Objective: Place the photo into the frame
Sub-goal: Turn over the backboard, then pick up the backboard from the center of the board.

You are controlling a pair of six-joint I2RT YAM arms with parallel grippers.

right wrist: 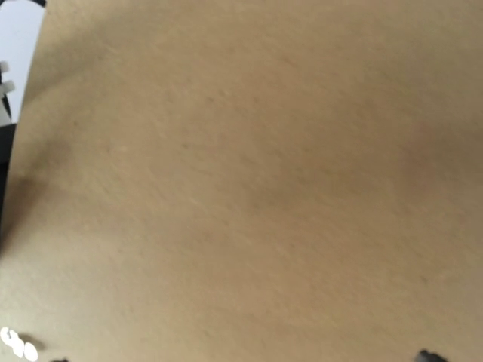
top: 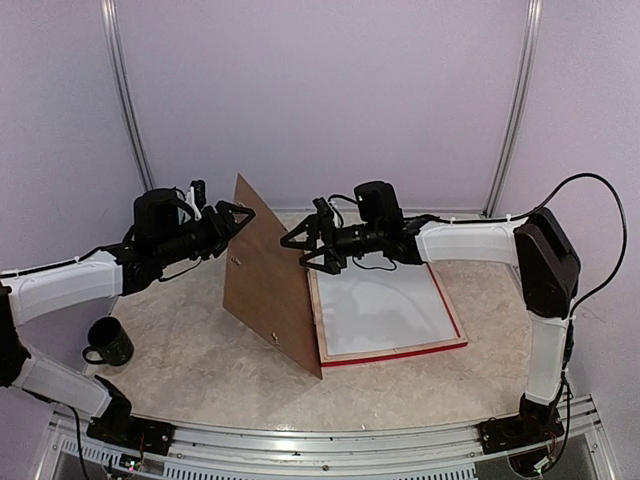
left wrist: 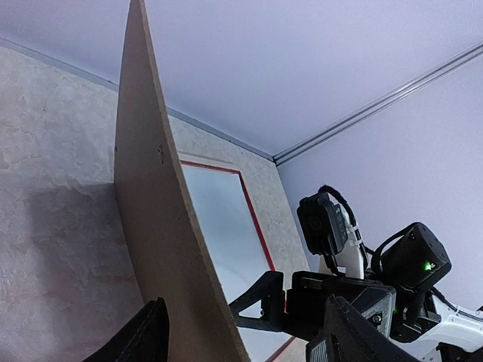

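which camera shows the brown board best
The top external view: the whole brown board is seen, standing tilted on its edge beside the frame. The left wrist view catches it nearly edge-on, as a thin bowed strip. The right wrist view is so close that it is only a blurred brown field.

This is a robotics lab test booth. Plain wall panels with metal corner strips enclose a marbled tabletop; robot arms stand on an aluminium rail.
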